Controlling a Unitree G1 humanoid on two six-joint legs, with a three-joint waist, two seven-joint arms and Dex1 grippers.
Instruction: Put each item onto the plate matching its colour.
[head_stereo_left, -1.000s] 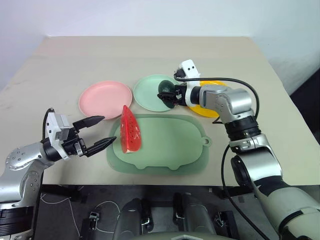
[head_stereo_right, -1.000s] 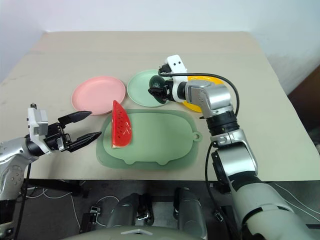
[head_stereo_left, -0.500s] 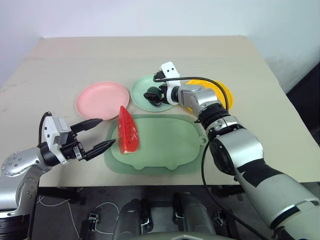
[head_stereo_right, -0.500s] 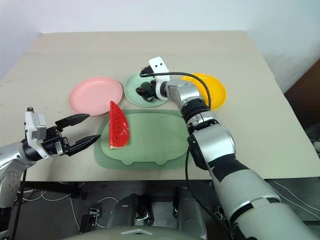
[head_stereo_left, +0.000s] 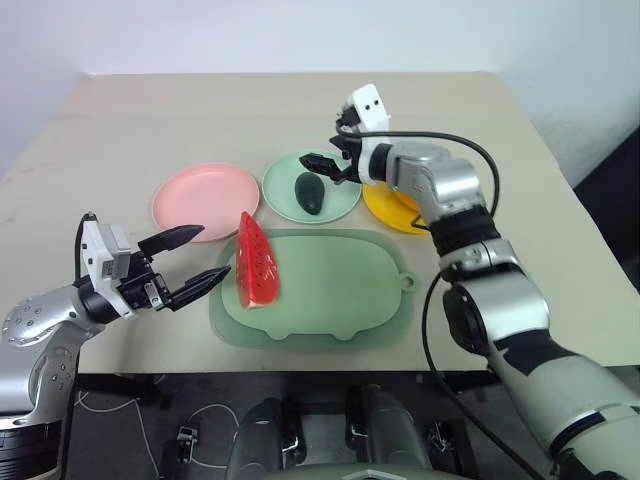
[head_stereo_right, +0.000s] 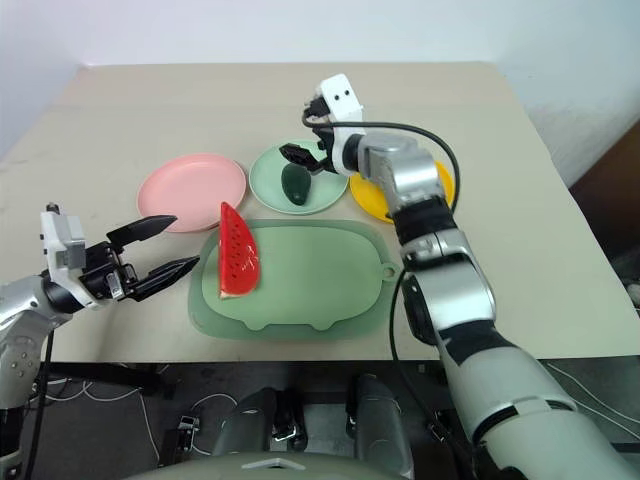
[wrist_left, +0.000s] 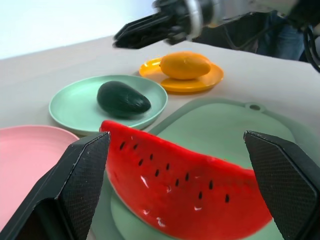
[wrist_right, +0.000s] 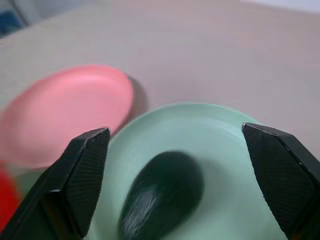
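**Watermelon wedge left to place**

Standing on edge at centre-left of the frame: watermelon wedge (head_stereo_left: 256, 262), on the green mat (head_stereo_left: 340, 290), below the pink plate (head_stereo_left: 205, 193). Likely light, stiff, slick; best pinched across its flat faces. Left gripper (head_stereo_left: 195, 260) wide open, empty, just beside it. Right gripper (head_stereo_left: 322, 165) open, empty, above the avocado (head_stereo_left: 309, 191).
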